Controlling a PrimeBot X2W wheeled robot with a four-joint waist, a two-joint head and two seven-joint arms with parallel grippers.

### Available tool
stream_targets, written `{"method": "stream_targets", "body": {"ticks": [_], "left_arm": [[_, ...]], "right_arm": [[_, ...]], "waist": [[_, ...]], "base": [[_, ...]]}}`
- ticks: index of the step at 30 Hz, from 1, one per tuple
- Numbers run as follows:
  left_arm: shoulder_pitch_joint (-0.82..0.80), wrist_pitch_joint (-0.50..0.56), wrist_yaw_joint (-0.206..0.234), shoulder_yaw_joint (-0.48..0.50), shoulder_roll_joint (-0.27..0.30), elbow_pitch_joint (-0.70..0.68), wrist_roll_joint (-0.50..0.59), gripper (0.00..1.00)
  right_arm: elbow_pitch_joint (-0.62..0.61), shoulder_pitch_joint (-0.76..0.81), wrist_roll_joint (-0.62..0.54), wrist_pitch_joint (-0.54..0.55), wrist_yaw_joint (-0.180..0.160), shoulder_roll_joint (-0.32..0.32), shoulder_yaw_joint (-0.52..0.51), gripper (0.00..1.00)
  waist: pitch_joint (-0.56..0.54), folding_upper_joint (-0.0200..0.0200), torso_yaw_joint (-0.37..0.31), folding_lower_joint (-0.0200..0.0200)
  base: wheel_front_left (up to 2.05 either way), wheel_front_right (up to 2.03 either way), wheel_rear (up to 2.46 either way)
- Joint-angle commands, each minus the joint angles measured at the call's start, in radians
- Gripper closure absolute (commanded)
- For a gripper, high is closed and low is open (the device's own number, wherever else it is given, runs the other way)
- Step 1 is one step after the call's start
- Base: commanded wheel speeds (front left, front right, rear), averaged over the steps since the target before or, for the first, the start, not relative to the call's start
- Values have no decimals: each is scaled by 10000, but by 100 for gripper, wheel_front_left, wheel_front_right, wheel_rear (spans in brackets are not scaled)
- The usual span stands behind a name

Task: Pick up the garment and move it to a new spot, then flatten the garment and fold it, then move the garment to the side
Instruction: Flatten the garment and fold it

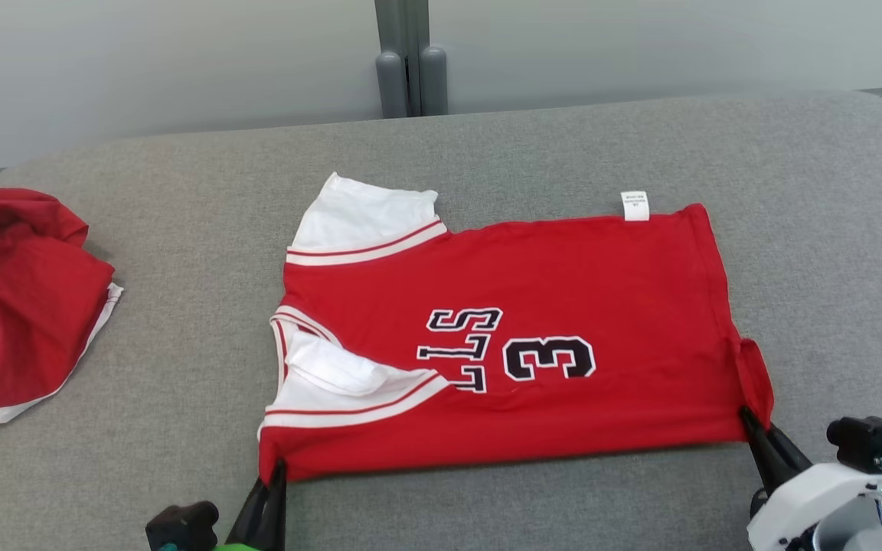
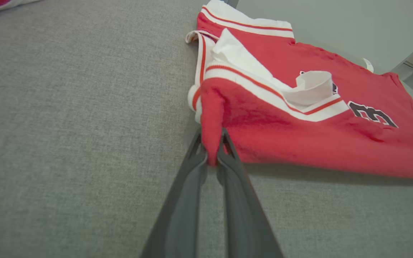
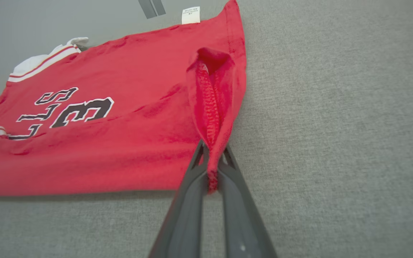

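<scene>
Left claw (image 1: 279, 468) at 7 o'clock pinches the near shoulder corner of the jersey (image 1: 533, 321); right claw (image 1: 747, 419) at 4 o'clock clamps its near hem corner. Jersey lies flat mid desk (image 1: 793, 191), long axis 9-to-3, body at 12 o'clock from both claws, so the pull likely straightens the near edge toward 6, arms equally close.

Even, soft light; blurred wrist-view edges

Tiny illegible print on garment (image 1: 533, 291) label (image 1: 635, 205)
</scene>
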Motion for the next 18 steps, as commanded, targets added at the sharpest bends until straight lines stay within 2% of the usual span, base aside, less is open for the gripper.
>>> {"method": "stream_targets", "body": {"ticks": [1, 7, 8, 9, 10, 11, 18], "left_arm": [[248, -2, 42, 2, 20, -79, 53, 100], [676, -2, 101, -168, -66, -194, 106, 100], [703, -2, 119, -168, -77, -193, 91, 100], [716, -2, 148, -171, -87, -188, 93, 67], [724, -2, 170, -181, -104, -173, 81, 11], [714, -2, 181, -187, -113, -164, 72, 0], [556, -2, 523, 313, -164, -879, 436, 0]], "right_arm": [[-82, 283, -28, -29, -21, -101, -116, 100], [-366, 1080, 73, 131, -21, -45, -551, 100], [-413, 1150, 31, 168, -21, -22, -609, 95], [-449, 1193, -6, 184, -21, 9, -672, 35], [-488, 1234, 12, 224, -21, 84, -735, 0], [-514, 1235, -27, 215, -21, 135, -780, 0], [-948, 948, -829, 55, -18, 386, -1094, 0]], "waist": [[-108, -1, 95, 0], [-243, -1, 165, 0], [-257, -1, 157, 0], [-270, -1, 150, 0], [-282, -1, 142, 0], [-298, -1, 136, 0], [-494, -1, 37, 0]], "base": [[0, 0, 0], [0, 0, 0], [0, 0, 0], [0, 0, 0], [0, 0, 0], [0, 0, 0], [0, 0, 0]]}}
